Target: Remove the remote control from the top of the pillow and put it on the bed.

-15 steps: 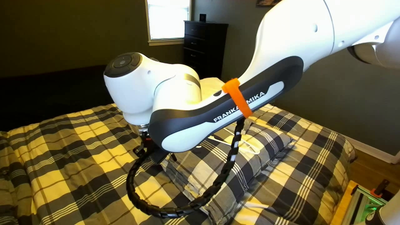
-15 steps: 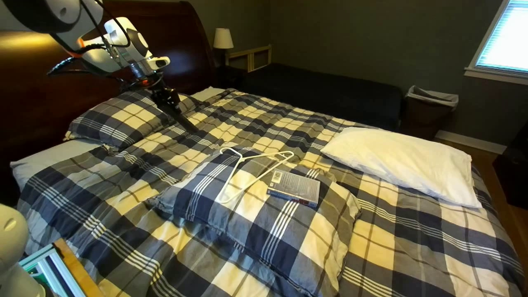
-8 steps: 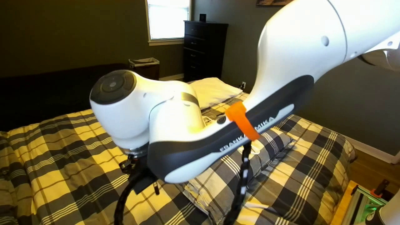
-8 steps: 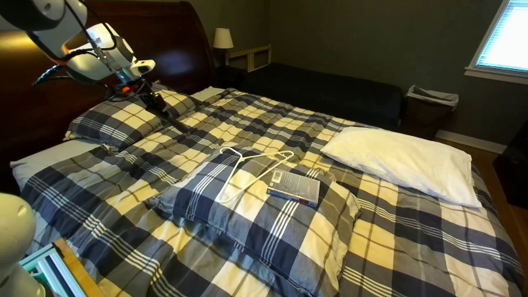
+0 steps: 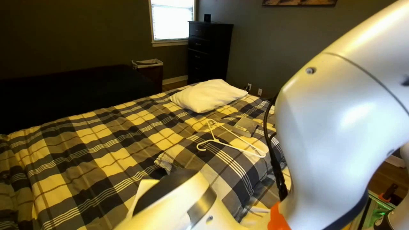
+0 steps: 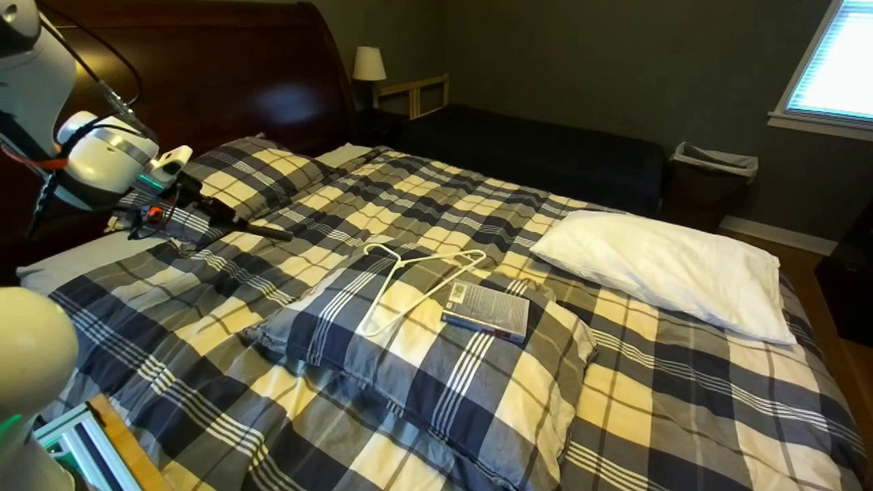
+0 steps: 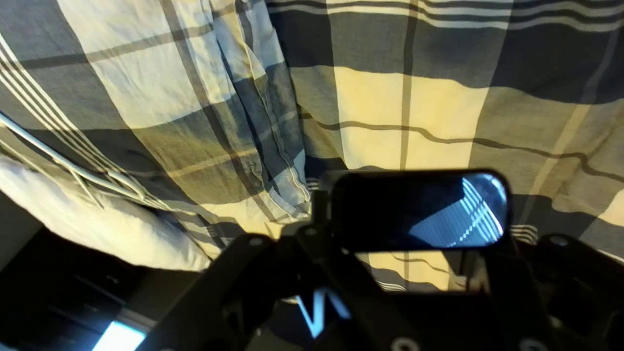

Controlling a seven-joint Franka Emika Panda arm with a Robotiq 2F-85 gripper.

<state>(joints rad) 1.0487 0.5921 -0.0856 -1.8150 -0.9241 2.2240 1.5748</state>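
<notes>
Room: dark walls (image 6: 580,61); one window (image 6: 835,68), upper right of an exterior view; one lamp (image 6: 369,65), upper left of centre.
Bed (image 6: 689,402): one, plaid, across the frame.
Centre pillow (image 6: 426,375): plaid, one of two, carrying one hanger (image 6: 427,297), one flat box (image 6: 487,310).
Rear pillow (image 6: 273,170): plaid, upper left.
White pillow (image 6: 668,269): one, right.
Obstruction: arm (image 5: 338,127), covering right side of an exterior view.
Remote control (image 7: 419,209): one, wrist view, right of centre.
Pincer (image 7: 417,224): pinching remote control.
</notes>
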